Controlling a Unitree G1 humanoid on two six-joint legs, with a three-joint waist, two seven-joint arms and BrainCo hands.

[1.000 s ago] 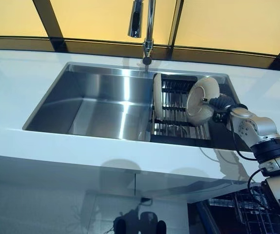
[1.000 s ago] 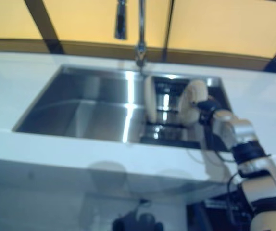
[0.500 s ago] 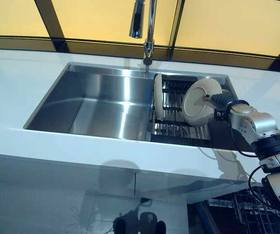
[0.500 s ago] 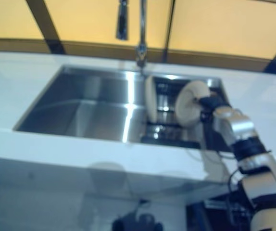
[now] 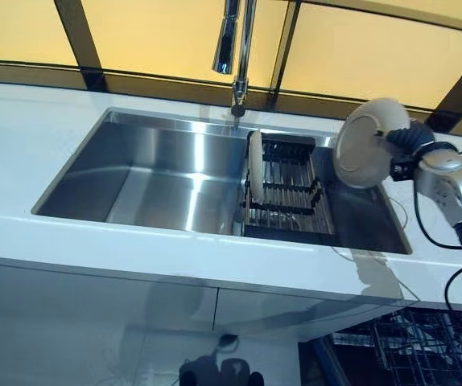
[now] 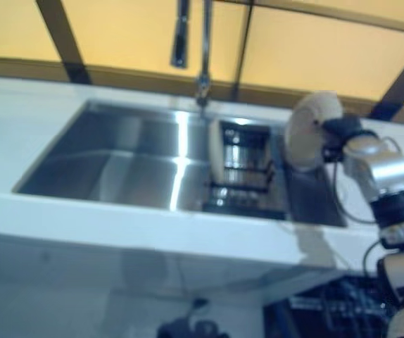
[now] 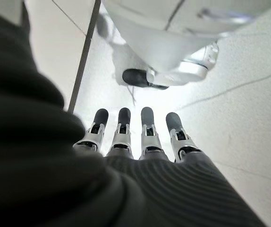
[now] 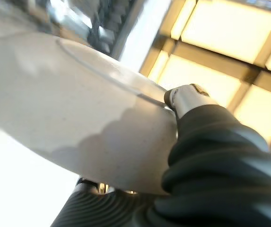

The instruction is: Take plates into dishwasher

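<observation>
1. Using the sink [image 5: 150, 173] as my landmark: it's the steel basin set in the white counter [image 5: 22, 137], faucet [image 5: 235, 48] over its back edge.
2. My left hand [image 7: 135, 137] only shows in its own wrist view, fingers straight and relaxed, holding nothing, down over the floor.
3. In the sink's right part sits a black dish rack [image 5: 287, 189], one plate [image 5: 256, 165] standing upright at its left end.
4. Above the sink's right end, my right hand [image 5: 408, 141] pinches a second plate [image 5: 368, 145] by the rim, thumb on top, tilted, clear of the rack.
</observation>
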